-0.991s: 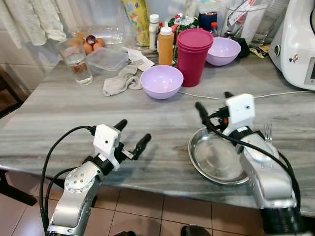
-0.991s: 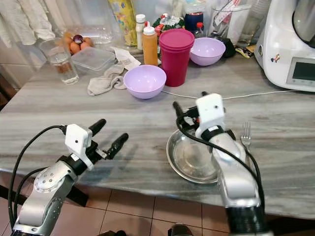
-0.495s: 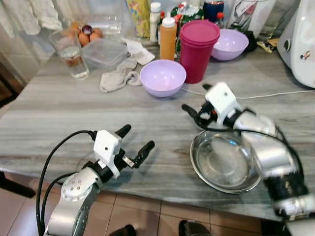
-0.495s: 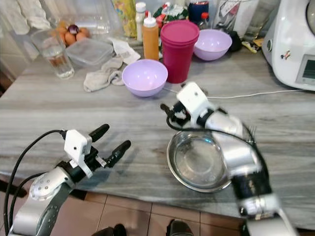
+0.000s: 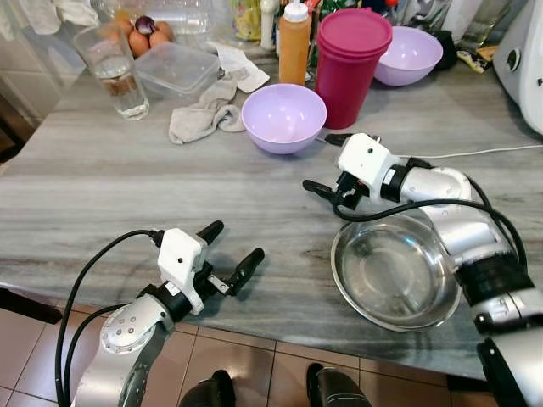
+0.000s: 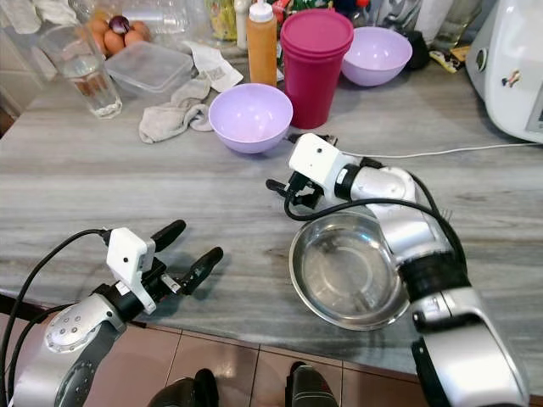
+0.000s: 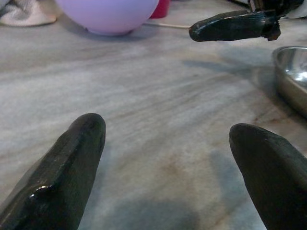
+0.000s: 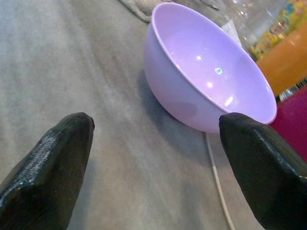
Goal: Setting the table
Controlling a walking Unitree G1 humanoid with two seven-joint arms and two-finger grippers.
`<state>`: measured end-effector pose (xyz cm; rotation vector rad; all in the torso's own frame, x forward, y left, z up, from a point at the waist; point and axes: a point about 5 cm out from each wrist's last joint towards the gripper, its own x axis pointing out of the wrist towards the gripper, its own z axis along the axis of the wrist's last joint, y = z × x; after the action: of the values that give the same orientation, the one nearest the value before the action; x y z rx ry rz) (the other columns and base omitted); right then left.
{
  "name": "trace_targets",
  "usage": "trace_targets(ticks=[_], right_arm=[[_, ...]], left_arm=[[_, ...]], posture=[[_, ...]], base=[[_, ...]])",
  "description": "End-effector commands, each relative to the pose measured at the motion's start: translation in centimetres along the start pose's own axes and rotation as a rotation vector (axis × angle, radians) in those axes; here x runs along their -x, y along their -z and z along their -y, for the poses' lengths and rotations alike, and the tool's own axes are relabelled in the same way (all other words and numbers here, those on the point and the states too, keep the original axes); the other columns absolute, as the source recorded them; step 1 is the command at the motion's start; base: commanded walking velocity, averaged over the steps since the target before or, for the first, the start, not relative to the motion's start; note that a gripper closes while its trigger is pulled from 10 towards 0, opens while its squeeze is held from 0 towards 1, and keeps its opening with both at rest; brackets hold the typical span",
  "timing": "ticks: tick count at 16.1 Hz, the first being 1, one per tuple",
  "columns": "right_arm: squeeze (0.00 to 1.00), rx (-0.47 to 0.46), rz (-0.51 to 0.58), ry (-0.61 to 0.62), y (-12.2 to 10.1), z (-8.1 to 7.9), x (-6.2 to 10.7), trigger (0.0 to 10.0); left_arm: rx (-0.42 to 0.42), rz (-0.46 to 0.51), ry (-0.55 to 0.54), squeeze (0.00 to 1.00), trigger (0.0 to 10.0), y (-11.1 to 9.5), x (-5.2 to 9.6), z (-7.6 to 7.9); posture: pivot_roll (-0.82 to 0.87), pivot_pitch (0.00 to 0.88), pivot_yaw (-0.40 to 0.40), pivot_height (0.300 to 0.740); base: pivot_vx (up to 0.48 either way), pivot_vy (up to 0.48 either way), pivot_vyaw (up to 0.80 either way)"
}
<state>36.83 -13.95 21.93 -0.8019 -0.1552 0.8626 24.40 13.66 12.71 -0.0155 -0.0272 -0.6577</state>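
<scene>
Reaching toward the lilac bowl point(image 5: 283, 117), the right hand point(image 5: 329, 164) hovers fingers apart just short of it; left hand point(image 5: 229, 250), also spread, sits farther off.

Head views look down; wrist views skim the counter point(image 5: 127, 170).

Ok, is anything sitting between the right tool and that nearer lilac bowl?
Nothing visible. The right tool, open, points at the nearer lilac bowl across bare countertop. A thin white cable runs along the counter just beside that path, and the steel dish lies behind the tool, nearer the robot.
</scene>
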Motion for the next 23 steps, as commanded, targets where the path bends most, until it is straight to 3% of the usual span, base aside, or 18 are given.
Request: trace_targets(ticks=[1, 8, 23], right_arm=[[0.00, 0.075, 0.003, -0.046, -0.4, 0.1, -0.2, 10.0], [0.00, 0.221, 0.045, -0.065, -1.5, 1.3, -0.6, 10.0], [0.00, 0.217, 0.041, -0.062, -1.3, 1.6, -0.6, 10.0]], left_arm=[[0.004, -0.011, -0.002, 0.00, 10.0, 0.0, 0.5, 0.1], [0.014, -0.012, -0.014, 0.00, 10.0, -0.2, 0.5, 0.2], [0.014, -0.017, -0.016, 0.00, 10.0, -0.2, 0.5, 0.2]], posture=[[-0.17, 0.283, 0.035, 0.740], [-0.16, 0.286, 0.036, 0.740], [-0.16, 0.286, 0.036, 0.740]], base=[[0.000, 0.000, 0.00], [0.000, 0.000, 0.00], [0.000, 0.000, 0.00]])
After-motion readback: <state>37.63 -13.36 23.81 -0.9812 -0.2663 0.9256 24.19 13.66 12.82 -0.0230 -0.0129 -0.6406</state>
